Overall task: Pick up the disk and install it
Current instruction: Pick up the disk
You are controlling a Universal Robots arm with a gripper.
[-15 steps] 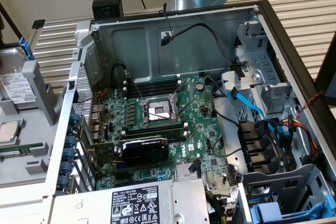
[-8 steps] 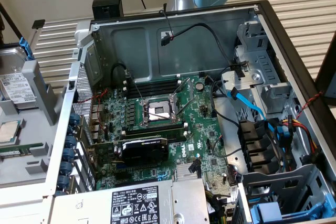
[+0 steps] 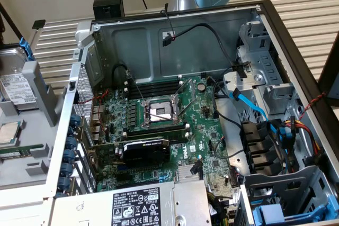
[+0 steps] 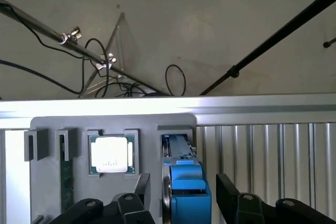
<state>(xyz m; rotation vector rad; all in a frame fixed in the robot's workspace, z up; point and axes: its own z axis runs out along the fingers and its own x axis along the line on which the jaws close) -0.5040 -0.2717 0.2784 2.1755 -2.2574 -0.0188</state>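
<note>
**Lining up on the disk in its holder slot**

I'm at the pick-up step, with nothing lifted yet. In the wrist view my gripper (image 4: 181,198) hangs directly over the disk (image 4: 185,182), which stands on edge in a slot of the grey parts holder (image 4: 47,127). The fingers are spread, one black finger (image 4: 137,192) on each side of the blue carrier, and I judge neither is touching it yet. They are straddling it, not pinching.

In the exterior view the same disk (image 3: 15,75) shows at the left edge of that view, upright at the holder's (image 3: 37,86) far end with its white label facing out. The processor chip (image 3: 9,132) lies flat in its own pocket nearer the camera. In the wrist view that chip (image 4: 112,154) sits one slot over from the disk, close beside it, so I have little sideways room on that side.

As I read it, the next move calls for a straight descent along the slot, then a squeeze on the carrier's flat faces. The slot walls hug the disk closely, so any skew could jam a finger on the holder's edge. On the other side the ribbed bench top (image 4: 262,156) is bare, which gives free room.

The open computer case (image 3: 175,35) waits beside the holder, with its drive bays (image 3: 265,88) on the exterior view's right.
</note>
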